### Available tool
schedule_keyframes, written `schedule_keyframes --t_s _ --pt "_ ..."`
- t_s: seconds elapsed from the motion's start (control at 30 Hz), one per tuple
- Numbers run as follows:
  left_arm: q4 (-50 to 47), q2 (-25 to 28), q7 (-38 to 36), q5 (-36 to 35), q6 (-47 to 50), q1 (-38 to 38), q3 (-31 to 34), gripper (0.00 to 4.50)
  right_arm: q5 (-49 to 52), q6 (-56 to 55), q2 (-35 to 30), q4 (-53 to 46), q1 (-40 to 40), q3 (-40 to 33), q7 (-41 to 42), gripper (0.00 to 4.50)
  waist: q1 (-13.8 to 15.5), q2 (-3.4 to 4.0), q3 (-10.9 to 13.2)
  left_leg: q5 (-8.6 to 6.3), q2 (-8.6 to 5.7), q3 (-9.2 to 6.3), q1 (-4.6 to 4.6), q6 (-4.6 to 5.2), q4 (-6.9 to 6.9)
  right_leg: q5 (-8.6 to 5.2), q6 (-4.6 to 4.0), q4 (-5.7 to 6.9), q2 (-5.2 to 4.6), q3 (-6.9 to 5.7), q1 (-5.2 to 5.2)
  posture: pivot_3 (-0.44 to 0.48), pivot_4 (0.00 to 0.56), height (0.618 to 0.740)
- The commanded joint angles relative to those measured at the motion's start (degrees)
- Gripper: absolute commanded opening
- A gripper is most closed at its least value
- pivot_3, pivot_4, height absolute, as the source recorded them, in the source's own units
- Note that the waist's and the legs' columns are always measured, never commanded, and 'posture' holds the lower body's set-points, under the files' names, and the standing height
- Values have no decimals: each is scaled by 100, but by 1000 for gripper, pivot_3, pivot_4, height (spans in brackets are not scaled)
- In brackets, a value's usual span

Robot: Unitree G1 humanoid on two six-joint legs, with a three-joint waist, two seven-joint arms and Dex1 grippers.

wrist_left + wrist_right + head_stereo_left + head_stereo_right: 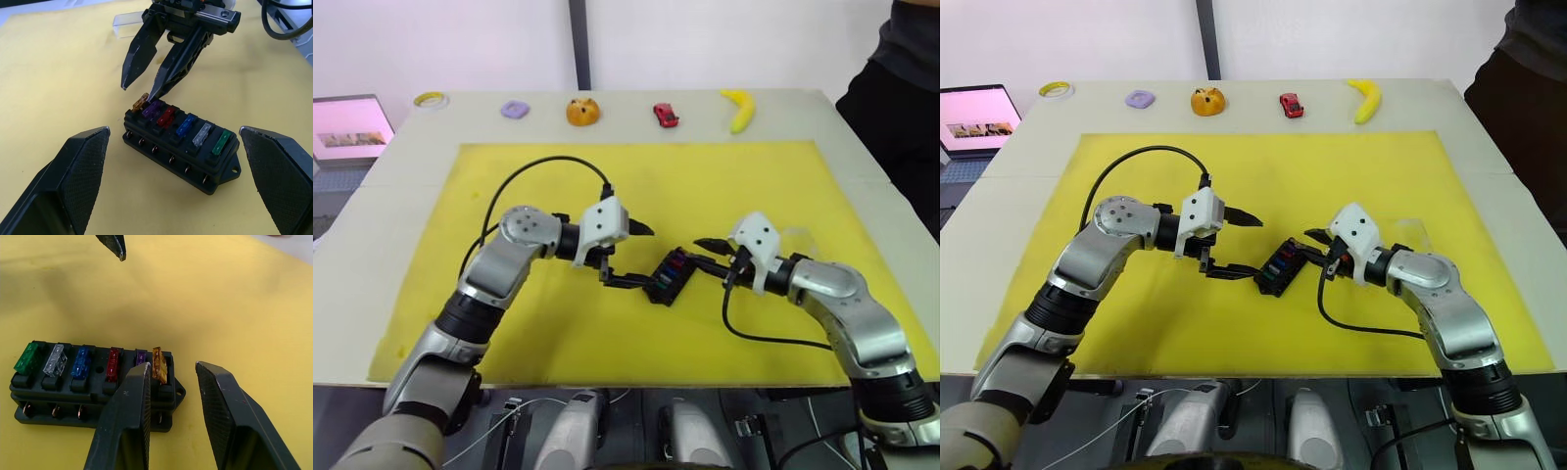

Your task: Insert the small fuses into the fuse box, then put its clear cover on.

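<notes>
Fuse box lying mid-mat, six fuses seated in a row. Right gripper open, fingertips at the amber fuse on the end. Left gripper open beside the box. Clear cover behind the right gripper.

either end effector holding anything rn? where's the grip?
Nothing held. Left end effector is open, straddling the fuse box without touching. Right end effector is open, tips at the amber fuse, not clamped on it.
</notes>
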Motion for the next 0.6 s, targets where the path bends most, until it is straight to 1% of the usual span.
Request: schedule_keyframes --t_s 0.03,0.4,0.5,0.53,0.57,0.6 --pt "-214 27 26 -44 -13 -96 102 4500 -41 -53 3 -21 -74 16 23 1554 1 0 0 0 0 0 0 0 0 0 0 0 0 0 0 0 150 735" --pt "-252 40 44 -54 15 -77 111 4500 -103 -37 22 6 -104 113 83 1554 -2 0 0 0 0 0 0 0 0 0 0 0 0 0 0 0 150 735" --pt "-249 41 49 -56 13 -79 110 4500 -70 -40 36 -5 -127 106 125 725 -2 0 0 0 0 0 0 0 0 0 0 0 0 0 0 0 150 735" --pt "-247 41 50 -55 12 -80 110 4500 -51 -42 39 -11 -132 104 142 205 1 0 0 0 0 0 0 0 0 0 0 0 0 0 0 0 150 735" --pt "-242 40 52 -53 10 -83 110 4500 -41 -43 39 -27 -135 100 147 39 3 0 0 0 0 0 0 0 0 0 0 0 0 0 0 0 150 735" --pt "-237 39 54 -51 7 -84 109 4500 -36 -45 42 -45 -137 93 152 39 4 0 0 0 0 0 0 0 0 0 0 0 0 0 0 0 150 735"
